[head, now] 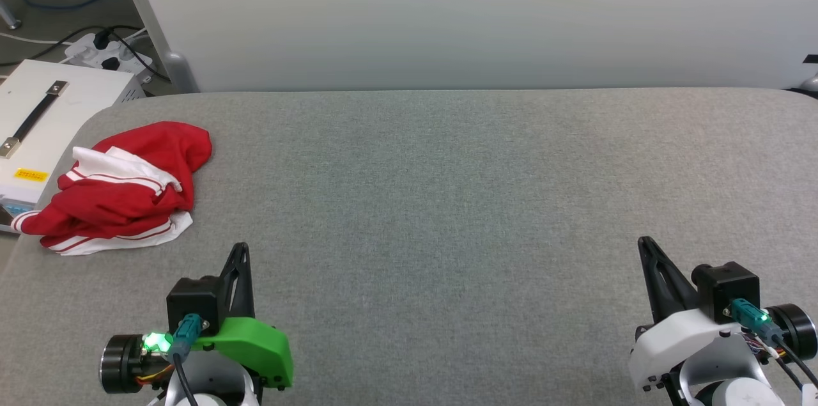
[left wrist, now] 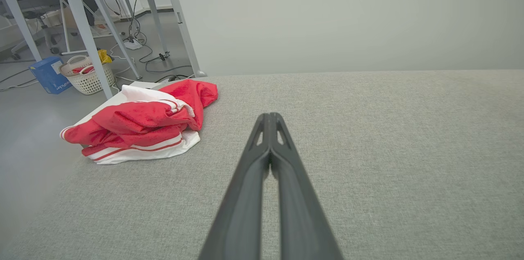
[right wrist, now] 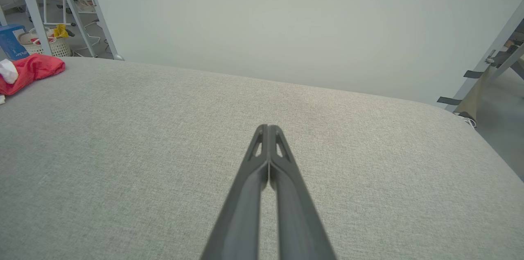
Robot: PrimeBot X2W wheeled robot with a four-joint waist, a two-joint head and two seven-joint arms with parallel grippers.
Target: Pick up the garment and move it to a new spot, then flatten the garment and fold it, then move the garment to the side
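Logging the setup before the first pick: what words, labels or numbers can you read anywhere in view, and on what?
Nothing can be quoted; no text reads clearly.
On the white box, the yellow label: dark print, too small to read.
On the floor, the blue box: white lettering on its side, too blurred to read.
On the garment: crumpled, with no numerals or lettering showing.

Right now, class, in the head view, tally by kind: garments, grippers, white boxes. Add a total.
Garment: 1
Grippers: 2 (left gripper, right gripper)
White box: 1
Total: 4
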